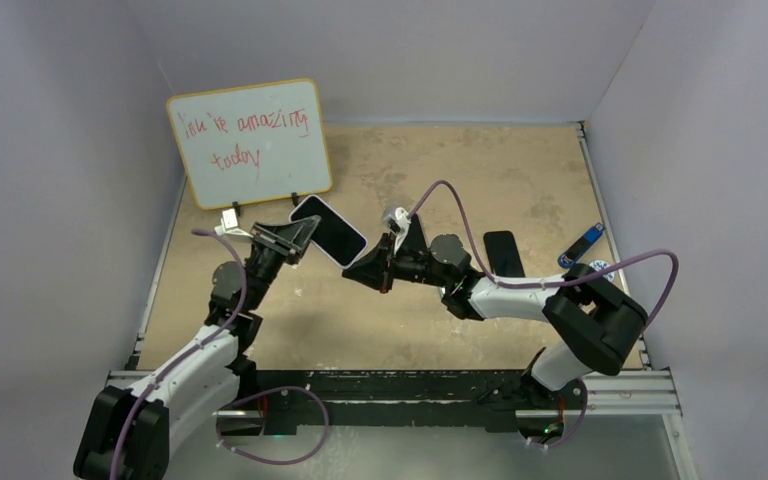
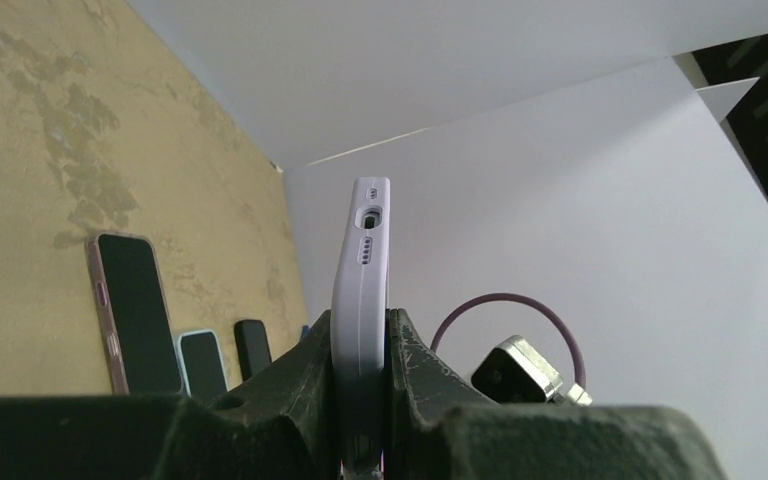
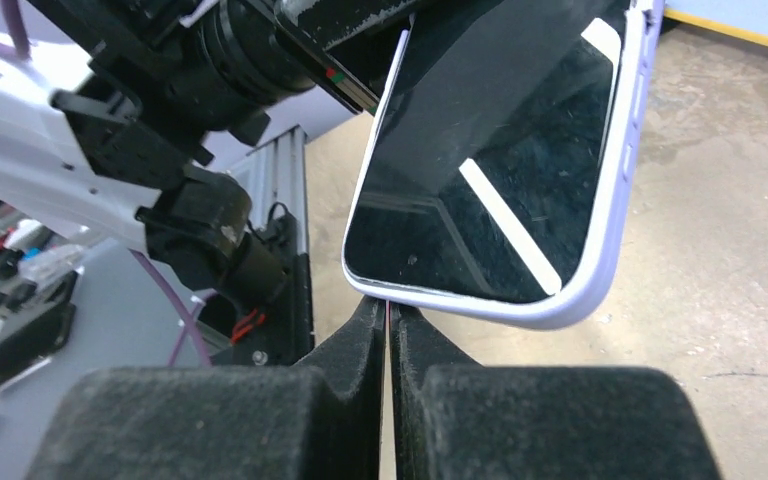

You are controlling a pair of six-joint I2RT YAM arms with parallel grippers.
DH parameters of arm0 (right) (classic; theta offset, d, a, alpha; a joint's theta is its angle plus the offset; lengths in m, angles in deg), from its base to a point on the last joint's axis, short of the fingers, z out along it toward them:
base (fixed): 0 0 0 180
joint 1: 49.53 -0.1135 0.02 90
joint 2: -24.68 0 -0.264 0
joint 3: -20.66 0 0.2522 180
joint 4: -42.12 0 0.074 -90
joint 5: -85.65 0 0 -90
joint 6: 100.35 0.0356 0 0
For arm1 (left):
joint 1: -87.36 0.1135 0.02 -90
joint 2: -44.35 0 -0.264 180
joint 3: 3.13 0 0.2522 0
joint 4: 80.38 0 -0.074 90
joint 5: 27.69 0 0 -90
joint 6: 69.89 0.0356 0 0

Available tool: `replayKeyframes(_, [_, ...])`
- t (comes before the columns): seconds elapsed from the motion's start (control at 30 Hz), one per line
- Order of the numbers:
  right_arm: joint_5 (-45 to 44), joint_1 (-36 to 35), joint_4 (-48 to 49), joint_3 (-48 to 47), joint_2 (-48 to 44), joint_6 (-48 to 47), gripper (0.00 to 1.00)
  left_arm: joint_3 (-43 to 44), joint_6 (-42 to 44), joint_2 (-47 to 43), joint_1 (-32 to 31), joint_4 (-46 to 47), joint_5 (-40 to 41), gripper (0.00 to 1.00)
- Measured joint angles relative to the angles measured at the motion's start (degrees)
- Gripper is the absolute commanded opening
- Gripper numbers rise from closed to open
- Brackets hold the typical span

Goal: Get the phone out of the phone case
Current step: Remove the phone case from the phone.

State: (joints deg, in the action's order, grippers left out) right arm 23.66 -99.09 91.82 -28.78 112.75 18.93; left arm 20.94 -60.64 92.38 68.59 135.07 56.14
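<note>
The left gripper (image 2: 360,335) is clenched on the phone case (image 2: 360,250). One finger presses each flat face, and the case stands edge-on above the fingers with its port end uppermost. From above, the left gripper (image 1: 295,237) holds the phone (image 1: 328,230) tilted in the air over the table (image 1: 410,330), screen up, just in front of the whiteboard (image 1: 250,140). Behind it the left arm rises from its base at the near left, bends at the elbow and reaches forward and inward.

The right gripper (image 3: 388,310) is closed on nothing, its fingers pressed together. Their tips sit right under the lilac rim at the case's rounded lower corner. I cannot tell whether they touch it. The phone's dark screen is seated inside the case. The right arm stretches leftward from its base at the near right, forearm low across the table, with the right gripper (image 1: 352,268) pointing at the phone. A second dark phone (image 1: 501,252) lies flat on the table beyond that forearm.
</note>
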Motion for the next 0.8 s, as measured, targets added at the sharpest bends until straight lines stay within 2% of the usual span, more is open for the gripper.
replayKeyframes(0.17, [-0.46,-0.26,-4.39,0.00,-0.74,-4.33,0.05,1.64,1.31,2.08,0.02,-1.84,-3.19,0.00])
replayKeyframes(0.23, [-0.50,-0.26,-5.16,0.00,-1.09,-5.18,0.09,2.29,1.68,2.71,0.02,-1.95,-4.28,0.00])
replayKeyframes(0.3, [-0.68,-0.26,-5.49,0.00,-1.27,-5.64,0.20,3.06,2.21,3.39,0.28,-1.92,-5.49,0.00])
replayKeyframes(0.37, [-1.03,-0.31,-5.60,0.00,-1.38,-5.90,0.35,3.48,2.47,3.78,0.50,-1.90,-6.19,0.00])
replayKeyframes(0.5, [-1.51,-0.57,-5.22,0.33,-1.90,-5.27,0.54,3.48,2.51,3.63,1.20,-1.90,-6.97,0.00])
replayKeyframes(0.67, [-1.99,-0.63,-2.34,2.01,-3.23,-3.32,0.69,3.48,3.61,0.68,1.53,-3.61,-8.26,0.00])
replayKeyframes(0.8, [-4.31,-0.42,0.52,3.19,-5.44,-1.64,0.75,3.41,4.00,-2.19,1.49,-4.85,-10.01,0.00])
